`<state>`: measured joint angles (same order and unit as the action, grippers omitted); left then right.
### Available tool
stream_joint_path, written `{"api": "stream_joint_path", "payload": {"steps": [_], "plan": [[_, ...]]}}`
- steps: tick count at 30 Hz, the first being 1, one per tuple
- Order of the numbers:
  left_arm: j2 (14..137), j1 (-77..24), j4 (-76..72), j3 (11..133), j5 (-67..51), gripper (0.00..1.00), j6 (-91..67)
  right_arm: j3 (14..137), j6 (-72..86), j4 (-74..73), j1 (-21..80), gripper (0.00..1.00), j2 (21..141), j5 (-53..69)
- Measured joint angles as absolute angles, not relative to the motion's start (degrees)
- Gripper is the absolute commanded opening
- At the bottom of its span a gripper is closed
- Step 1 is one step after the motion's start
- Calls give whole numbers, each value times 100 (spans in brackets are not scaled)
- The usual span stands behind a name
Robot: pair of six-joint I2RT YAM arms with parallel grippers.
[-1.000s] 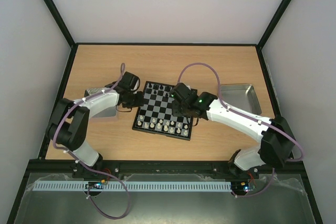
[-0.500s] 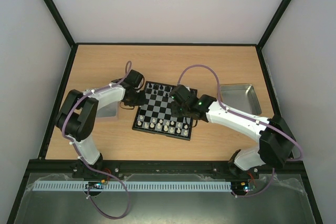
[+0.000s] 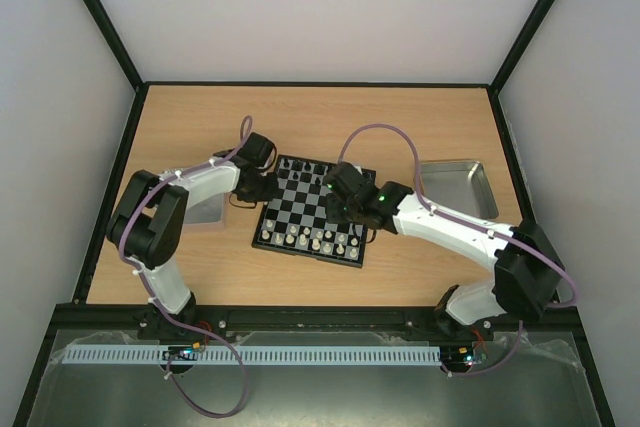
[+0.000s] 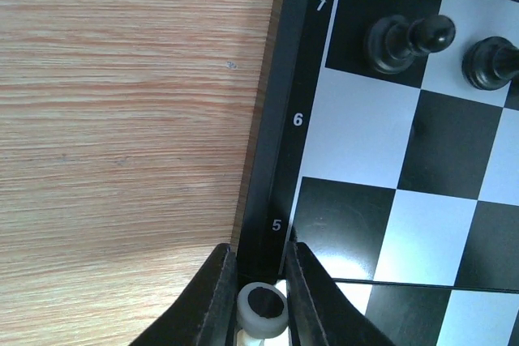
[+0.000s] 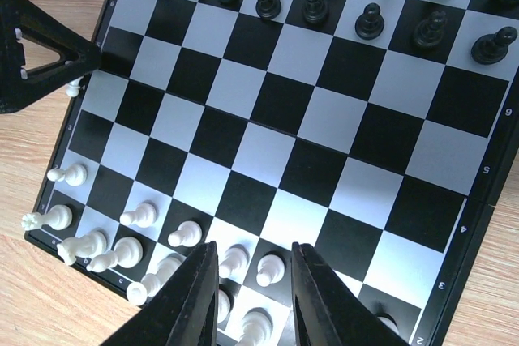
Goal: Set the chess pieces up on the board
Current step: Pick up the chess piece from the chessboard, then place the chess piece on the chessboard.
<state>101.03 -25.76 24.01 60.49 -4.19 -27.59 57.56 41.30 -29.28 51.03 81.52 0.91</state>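
Note:
The board point(image 3: 308, 209) lies mid-table. Black pieces point(image 3: 305, 172) stand on its far rows and white pieces point(image 3: 315, 240) on its near rows. My left gripper point(image 3: 262, 180) is at the board's left rim and shut on a white piece point(image 4: 261, 310), held over the rim point(image 4: 272, 119) by the mark 5. Black pawns point(image 4: 405, 38) stand beyond it. My right gripper point(image 5: 253, 281) is open above the near white rows, with a white pawn point(image 5: 270, 269) below the gap. The left gripper's fingers point(image 5: 40, 54) show at the left of the right wrist view.
A shiny metal tray point(image 3: 455, 187) sits right of the board. Another tray point(image 3: 203, 209) lies left of it, partly under the left arm. Black frame rails edge the table. The board's middle rows point(image 5: 284, 103) hold no pieces.
My left arm moved slightly to the right, staying by the board's left rim. My right gripper stayed over the board's near right part.

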Motion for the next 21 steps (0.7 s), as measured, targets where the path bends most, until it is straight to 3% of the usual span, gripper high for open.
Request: {"api": "stream_joint_path", "payload": {"steps": [11, 16, 21], "plan": [[9043, -2576, 2193, 5649, -958, 15, -3529, 5393, 4189, -2001, 5103, 29, 7957, 311], [8455, -2569, 1498, 5166, -1852, 14, -4711, 5177, 4154, -934, 5103, 43, 7957, 633], [8136, -2556, 521, 4624, -2867, 14, -6534, 5148, 4027, -1, 5120, 50, 7961, 871]]}}
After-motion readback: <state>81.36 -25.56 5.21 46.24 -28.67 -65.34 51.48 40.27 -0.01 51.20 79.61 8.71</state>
